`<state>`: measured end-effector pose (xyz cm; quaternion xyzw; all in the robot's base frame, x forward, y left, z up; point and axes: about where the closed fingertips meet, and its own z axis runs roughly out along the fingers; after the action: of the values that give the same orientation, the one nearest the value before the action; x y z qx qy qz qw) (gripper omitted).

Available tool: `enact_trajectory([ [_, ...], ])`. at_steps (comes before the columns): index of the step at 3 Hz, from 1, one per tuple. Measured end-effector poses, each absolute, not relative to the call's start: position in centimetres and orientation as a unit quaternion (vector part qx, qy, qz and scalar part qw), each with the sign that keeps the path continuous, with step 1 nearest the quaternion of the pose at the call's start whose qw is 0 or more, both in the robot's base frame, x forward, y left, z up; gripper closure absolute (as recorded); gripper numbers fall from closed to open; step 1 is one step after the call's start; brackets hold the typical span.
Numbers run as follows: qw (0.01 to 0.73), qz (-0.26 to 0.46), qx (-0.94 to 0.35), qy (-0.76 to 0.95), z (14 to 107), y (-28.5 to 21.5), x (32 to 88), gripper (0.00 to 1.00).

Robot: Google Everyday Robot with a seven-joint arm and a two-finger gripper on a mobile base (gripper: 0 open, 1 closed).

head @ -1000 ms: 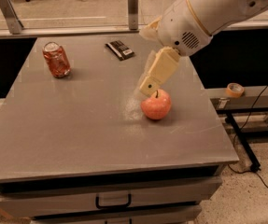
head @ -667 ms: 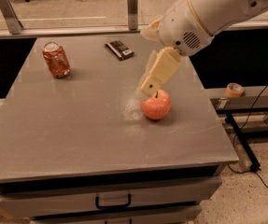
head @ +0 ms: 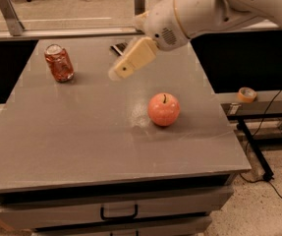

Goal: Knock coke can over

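the coke can [head: 59, 63] stands upright on the grey table [head: 81, 146], towards 10 o'clock from the table's middle, silver top up, near the far left corner. at 3 o'clock from it, apart and not touching, the gripper [head: 117, 73] hangs above the tabletop, its cream body slanting down towards 8 o'clock from the white arm [head: 199, 11]; it is wide open, and it carries nothing. a dark flat packet [head: 119, 47] lies behind it at 12 o'clock, partly hidden. a red-orange apple [head: 163, 109] sits at 4 o'clock from the gripper, stem up. 1 roll of tape [head: 247, 94] rests on the ledge off the table's right edge.
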<state>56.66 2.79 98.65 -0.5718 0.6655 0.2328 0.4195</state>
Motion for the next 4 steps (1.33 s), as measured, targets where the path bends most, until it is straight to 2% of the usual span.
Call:
enact_trajectory([
  [2,0.480,0.283,-0.520,0.648,97.3,11.7,64.7,0.00],
  [4,0.522,0.293,-0.534,0.597,93.1,18.1,68.6,0.00],
])
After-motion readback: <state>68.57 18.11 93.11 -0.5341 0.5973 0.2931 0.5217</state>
